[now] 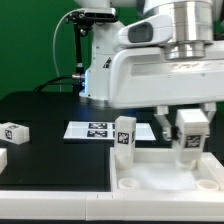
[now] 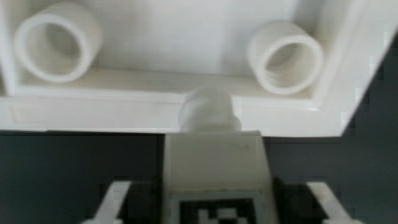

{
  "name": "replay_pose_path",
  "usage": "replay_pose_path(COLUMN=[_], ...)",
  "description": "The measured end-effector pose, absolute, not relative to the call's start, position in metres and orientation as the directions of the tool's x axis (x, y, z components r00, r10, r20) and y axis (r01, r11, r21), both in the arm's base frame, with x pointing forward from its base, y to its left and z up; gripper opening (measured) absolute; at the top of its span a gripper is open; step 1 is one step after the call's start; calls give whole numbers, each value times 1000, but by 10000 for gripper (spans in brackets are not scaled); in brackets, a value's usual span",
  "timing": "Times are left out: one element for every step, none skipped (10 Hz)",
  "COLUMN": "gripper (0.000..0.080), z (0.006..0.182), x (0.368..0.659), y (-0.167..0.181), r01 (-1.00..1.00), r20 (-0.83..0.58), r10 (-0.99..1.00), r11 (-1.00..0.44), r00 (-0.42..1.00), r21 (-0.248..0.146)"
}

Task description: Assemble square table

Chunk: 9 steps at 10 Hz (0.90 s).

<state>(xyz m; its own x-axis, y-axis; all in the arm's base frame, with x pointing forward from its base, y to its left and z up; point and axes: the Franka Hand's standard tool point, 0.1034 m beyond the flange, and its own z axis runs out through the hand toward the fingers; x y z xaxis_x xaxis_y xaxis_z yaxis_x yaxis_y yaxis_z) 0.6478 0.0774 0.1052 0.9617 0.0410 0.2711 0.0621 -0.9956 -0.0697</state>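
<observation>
The white square table top (image 1: 160, 182) lies at the front of the exterior view's right, and one tagged leg (image 1: 124, 136) stands upright at its far left corner. My gripper (image 1: 188, 142) hangs by the top's near edge, right of its middle, shut on another tagged leg (image 1: 188, 126). In the wrist view this leg (image 2: 217, 165) runs out between my fingers (image 2: 118, 200), and its narrow tip hangs in the air above the table top (image 2: 160, 88). The tip lies between two round holes, nearer the hole (image 2: 285, 55) than the other hole (image 2: 54, 45). My gripper (image 2: 217, 205) shows dark gaps beside the leg.
The marker board (image 1: 96, 129) lies flat on the black table behind the top. A loose tagged leg (image 1: 13, 131) lies at the exterior view's left, and a further white part (image 1: 2, 158) shows at the left edge. The arm's bulky white body (image 1: 160, 70) fills the upper right.
</observation>
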Motion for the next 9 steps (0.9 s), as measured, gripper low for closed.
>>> replay_pose_path(gripper=[284,284,284,284,284,284,284,284,284], z=[105,105,104,109,113,115,114,113,113], x=[648,648,647,649,648,646,644,644,644], y=[75,73,75,77,77,72,69,70,69], r01=[70,65,68,69,69,61,57,58,57], r20=[271,270,270,318,378,422,419,419,419], r10=[49,45,48,49,53,50,47,47,47], r11=[-995,-996,-996,-996,-997,-998,-998,-998,-998], r00=[961,962,962,947,924,905,907,907,907], r21=[-66,-65,-65,-51,-30,-13,-12,-12,-12])
